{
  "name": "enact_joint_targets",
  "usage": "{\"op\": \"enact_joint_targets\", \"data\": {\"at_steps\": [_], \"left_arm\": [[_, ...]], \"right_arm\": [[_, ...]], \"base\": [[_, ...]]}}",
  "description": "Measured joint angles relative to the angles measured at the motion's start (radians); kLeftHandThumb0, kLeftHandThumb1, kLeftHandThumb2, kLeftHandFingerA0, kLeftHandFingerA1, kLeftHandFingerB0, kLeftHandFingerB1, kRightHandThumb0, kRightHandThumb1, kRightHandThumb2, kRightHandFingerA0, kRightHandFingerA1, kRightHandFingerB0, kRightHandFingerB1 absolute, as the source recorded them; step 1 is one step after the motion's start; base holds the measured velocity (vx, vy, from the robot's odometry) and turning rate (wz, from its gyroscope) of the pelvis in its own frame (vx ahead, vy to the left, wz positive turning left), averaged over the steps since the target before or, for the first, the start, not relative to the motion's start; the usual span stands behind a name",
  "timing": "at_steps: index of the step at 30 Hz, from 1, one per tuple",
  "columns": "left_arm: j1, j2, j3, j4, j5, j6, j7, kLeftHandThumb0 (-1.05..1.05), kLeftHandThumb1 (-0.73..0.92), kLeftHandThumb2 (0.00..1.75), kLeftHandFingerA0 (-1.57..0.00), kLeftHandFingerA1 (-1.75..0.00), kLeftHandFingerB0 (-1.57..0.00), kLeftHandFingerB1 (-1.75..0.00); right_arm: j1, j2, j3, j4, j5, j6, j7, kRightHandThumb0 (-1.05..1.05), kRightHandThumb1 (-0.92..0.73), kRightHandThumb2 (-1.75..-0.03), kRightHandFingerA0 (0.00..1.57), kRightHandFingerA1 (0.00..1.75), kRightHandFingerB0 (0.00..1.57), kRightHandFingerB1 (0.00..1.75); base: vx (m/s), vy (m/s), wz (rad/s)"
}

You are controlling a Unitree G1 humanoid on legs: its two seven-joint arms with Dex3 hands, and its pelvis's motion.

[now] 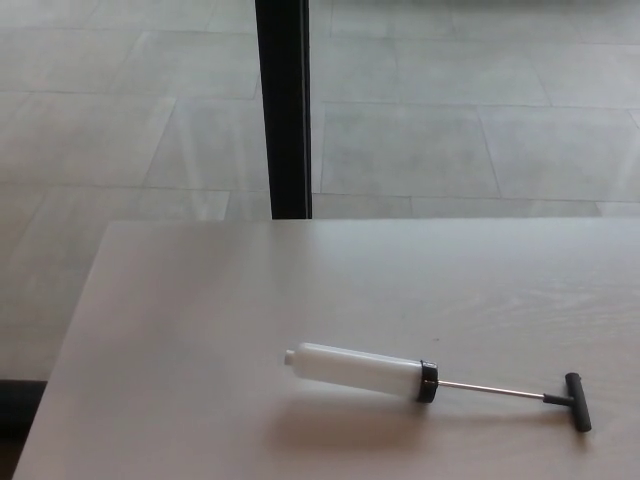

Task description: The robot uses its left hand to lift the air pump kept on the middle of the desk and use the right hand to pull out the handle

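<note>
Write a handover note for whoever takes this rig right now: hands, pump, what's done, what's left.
Hands: neither the left nor the right is in view.
Air pump: lying flat on the desk, nozzle toward the robot's left, black collar on the right.
Handle: already away from the barrel, with the metal rod exposed between them.
Done: the handle looks pulled out, judging by the exposed rod.
Left: possibly nothing; confirm whether a lift by the left hand is needed.

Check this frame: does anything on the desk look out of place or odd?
One thing: the air pump lies on its side on the desk with its handle already drawn out, the bare metal rod showing, though no hand is in view. Nothing looks spilled or damaged.
</note>
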Motion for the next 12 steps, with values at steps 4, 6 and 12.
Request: {"op": "enact_joint_targets", "data": {"at_steps": [4, 6, 12], "left_arm": [[0.002, 0.002, -0.015, 0.010, -0.049, -0.022, 0.009, -0.35, 0.76, 0.61, -0.57, -0.53, -0.44, -0.48], [0.002, 0.003, -0.030, 0.012, -0.068, -0.029, 0.011, -0.34, 0.78, 0.62, -0.57, -0.51, -0.44, -0.47], [0.001, 0.016, -0.082, 0.035, -0.100, -0.056, 0.012, -0.32, 0.80, 0.63, -0.51, -0.50, -0.43, -0.46]], "right_arm": [[0.004, 0.000, 0.040, -0.002, 0.004, -0.014, 0.001, -0.73, -0.61, -1.01, 0.54, 0.68, 0.34, 0.53], [0.007, -0.001, 0.065, -0.002, 0.002, -0.022, 0.002, -0.71, -0.76, -0.63, 0.55, 0.57, 0.37, 0.38], [0.031, 0.001, 0.103, -0.048, 0.008, -0.024, 0.005, -0.78, -0.61, -0.99, 0.54, 0.67, 0.29, 0.51]], "base": [[0.00, 0.000, 0.00], [0.00, 0.000, 0.00], [0.00, 0.000, 0.00]]}}
